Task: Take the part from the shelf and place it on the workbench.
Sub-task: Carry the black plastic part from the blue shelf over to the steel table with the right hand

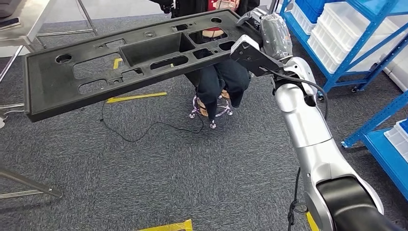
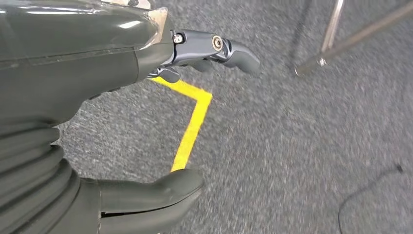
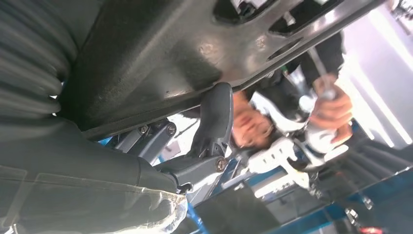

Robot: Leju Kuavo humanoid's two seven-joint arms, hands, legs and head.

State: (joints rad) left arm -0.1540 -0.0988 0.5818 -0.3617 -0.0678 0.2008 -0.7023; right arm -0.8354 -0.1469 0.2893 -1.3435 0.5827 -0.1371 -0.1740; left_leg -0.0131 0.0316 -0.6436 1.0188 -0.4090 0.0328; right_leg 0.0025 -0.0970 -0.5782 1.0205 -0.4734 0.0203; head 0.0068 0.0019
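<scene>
Head view: the right hand (image 1: 264, 30) grips one end of the long black part (image 1: 130, 55), holding it clear of the carpet (image 1: 192, 173) and roughly level for carrying; a seated person (image 1: 221, 82) sits behind it, and a blue shelf (image 1: 346, 43) stands to the right. Left wrist view: the left hand (image 2: 122, 122) hangs empty, fingers apart, above a yellow floor marking (image 2: 192, 122). Right wrist view: fingers (image 3: 214, 117) clamp the part's edge from underneath.
</scene>
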